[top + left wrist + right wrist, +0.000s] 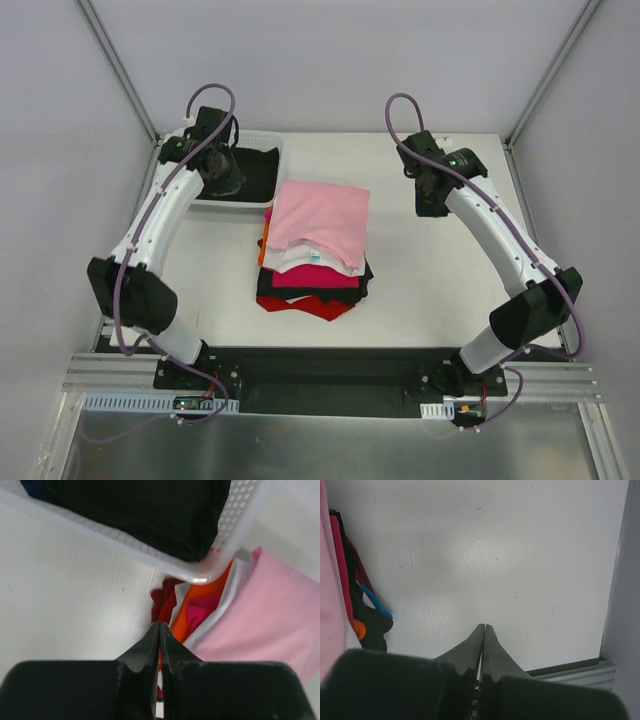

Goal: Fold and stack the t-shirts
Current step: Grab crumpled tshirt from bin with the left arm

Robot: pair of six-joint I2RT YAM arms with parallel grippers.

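Right wrist only: blue cloth [379, 608]

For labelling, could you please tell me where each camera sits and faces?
Top external: above, behind the bases, looking down on the white table; left arm and right arm show.
Left wrist: past the shut left gripper toward a white plastic basket.
Right wrist: past the shut right gripper onto tabletop.
All share the folded pink t-shirt.

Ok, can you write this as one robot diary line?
left gripper: shut, empty, near basket | right gripper: shut, empty, above table | stack: pink t-shirt on top | basket: black t-shirt inside
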